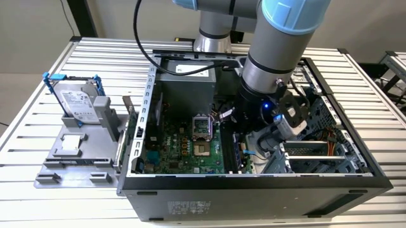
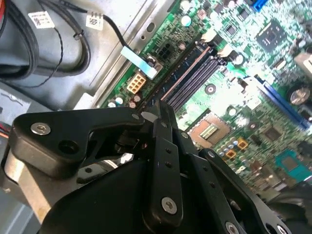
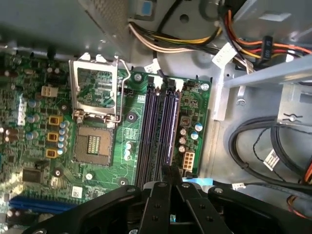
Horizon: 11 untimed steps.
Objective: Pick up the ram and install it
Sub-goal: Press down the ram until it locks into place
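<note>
The ram (image 3: 171, 131) shows as a thin edge-on strip, standing along one of the black memory slots (image 3: 152, 131) on the green motherboard (image 3: 105, 161). In both wrist views my gripper (image 3: 170, 176) is shut on the strip's near end. The second wrist view has the ram (image 2: 187, 73) running from my gripper (image 2: 163, 111) up the slot bank. How deep it sits in the slot I cannot tell. In the exterior view my arm (image 1: 273, 61) reaches down into the open computer case (image 1: 254, 183), over the slots.
A silver hard drive (image 1: 79, 102) in blue rails stands on a grey fixture (image 1: 73, 156) at the exterior view's left. An open processor socket (image 3: 95, 92) lies beside the slots. Cable bundles (image 3: 195, 46) and a metal drive cage (image 1: 317, 152) crowd the case.
</note>
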Tool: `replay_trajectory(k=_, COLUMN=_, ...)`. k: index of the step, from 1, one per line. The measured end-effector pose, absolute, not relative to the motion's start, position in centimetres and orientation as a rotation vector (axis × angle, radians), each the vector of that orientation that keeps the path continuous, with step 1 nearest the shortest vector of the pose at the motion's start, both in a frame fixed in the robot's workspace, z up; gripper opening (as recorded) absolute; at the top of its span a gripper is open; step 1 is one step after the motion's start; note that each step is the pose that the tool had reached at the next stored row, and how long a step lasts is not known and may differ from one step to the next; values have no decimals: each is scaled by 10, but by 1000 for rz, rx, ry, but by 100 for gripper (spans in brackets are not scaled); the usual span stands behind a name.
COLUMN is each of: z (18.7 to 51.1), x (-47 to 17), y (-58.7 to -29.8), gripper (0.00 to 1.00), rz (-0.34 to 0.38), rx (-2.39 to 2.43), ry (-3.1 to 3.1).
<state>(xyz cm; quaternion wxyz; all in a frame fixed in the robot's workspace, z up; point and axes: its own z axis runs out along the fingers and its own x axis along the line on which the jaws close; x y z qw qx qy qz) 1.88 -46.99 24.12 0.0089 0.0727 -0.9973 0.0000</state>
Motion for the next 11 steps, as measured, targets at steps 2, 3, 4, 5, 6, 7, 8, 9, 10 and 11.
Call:
replay_trajectory(k=2, z=241, x=19, y=-470, gripper=0, rz=0, rx=267, ry=-3112)
replay_trajectory(k=3, z=241, x=19, y=-470, gripper=0, rz=1, rx=283, ry=-3111)
replay_trajectory(k=4, z=241, x=19, y=-470, gripper=0, rz=0, rx=299, ry=-3109)
replay_trajectory(k=5, z=241, x=19, y=-470, gripper=0, rz=0, rx=318, ry=-3108)
replay_trajectory(k=6, z=241, x=19, y=-470, gripper=0, rz=1, rx=336, ry=-3106)
replay_trajectory(k=7, z=241, x=19, y=-470, gripper=0, rz=1, rx=351, ry=-3104)
replay_trajectory(k=8, z=241, x=19, y=-470, gripper=0, rz=1, rx=363, ry=-3103)
replay_trajectory(k=9, z=241, x=19, y=-469, gripper=0, rz=1, rx=377, ry=-3101)
replay_trajectory(k=10, z=241, x=19, y=-469, gripper=0, rz=1, rx=392, ry=-3099)
replay_trajectory(k=11, z=241, x=19, y=-469, gripper=0, rz=1, rx=408, ry=-3097)
